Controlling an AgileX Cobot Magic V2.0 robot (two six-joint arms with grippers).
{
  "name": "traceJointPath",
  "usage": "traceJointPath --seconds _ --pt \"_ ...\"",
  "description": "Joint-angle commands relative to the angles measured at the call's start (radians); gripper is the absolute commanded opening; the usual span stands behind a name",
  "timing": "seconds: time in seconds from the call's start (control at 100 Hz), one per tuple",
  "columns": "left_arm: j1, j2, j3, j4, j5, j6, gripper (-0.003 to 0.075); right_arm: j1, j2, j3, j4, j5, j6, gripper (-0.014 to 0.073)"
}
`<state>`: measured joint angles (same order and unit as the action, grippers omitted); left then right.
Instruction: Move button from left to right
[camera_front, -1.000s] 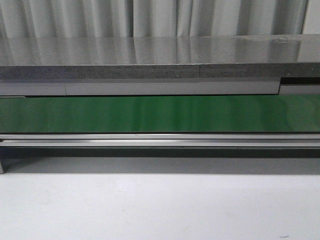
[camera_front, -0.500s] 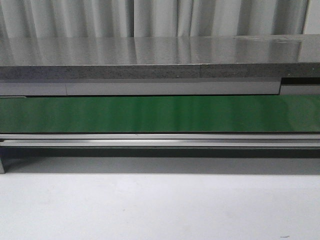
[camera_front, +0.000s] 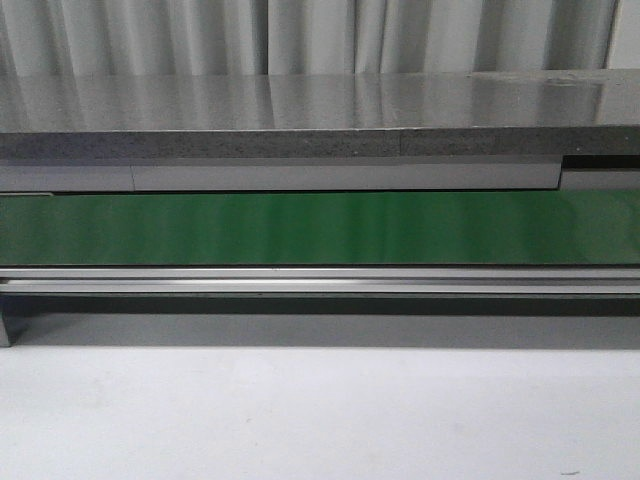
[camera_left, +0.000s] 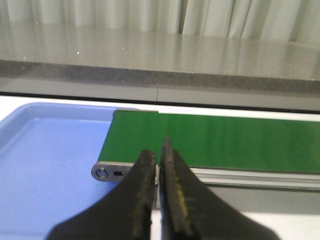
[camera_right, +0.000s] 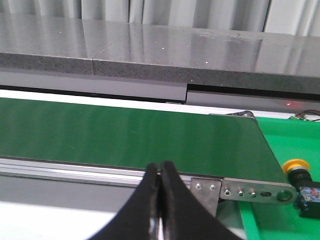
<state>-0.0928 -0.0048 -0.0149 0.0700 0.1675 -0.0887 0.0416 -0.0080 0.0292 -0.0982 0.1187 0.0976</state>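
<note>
The button (camera_right: 297, 171), with a yellow-orange cap on a dark body, shows only in the right wrist view, on a green surface (camera_right: 295, 140) just past the belt's right end. The green belt (camera_front: 320, 228) runs across the front view and carries nothing. My right gripper (camera_right: 160, 167) is shut and empty in front of the belt's rail, left of the button. My left gripper (camera_left: 159, 152) is shut and empty in front of the belt's left end (camera_left: 210, 140). Neither gripper shows in the front view.
A blue tray (camera_left: 45, 160) lies at the belt's left end. A grey stone-topped counter (camera_front: 320, 110) runs behind the belt. A metal rail (camera_front: 320, 280) edges the belt's near side, above a white table (camera_front: 320, 410).
</note>
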Motion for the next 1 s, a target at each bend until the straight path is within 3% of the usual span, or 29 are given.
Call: traceJointPath --seconds 0.0,0.19,0.99 --pt "-0.008 -0.036 0.005 0.004 -0.119 -0.015 0.0005 0.002 -0.018 0.001 0.0 -0.074 -0.001 -0.0068" --pt "-0.008 -0.036 0.054 0.004 -0.217 -0.015 0.0005 0.002 -0.018 0.001 0.0 -0.074 -0.001 -0.0068" --pt "-0.008 -0.036 0.054 -0.001 -0.212 -0.015 0.0005 0.002 -0.018 0.001 0.0 -0.074 -0.001 -0.0068"
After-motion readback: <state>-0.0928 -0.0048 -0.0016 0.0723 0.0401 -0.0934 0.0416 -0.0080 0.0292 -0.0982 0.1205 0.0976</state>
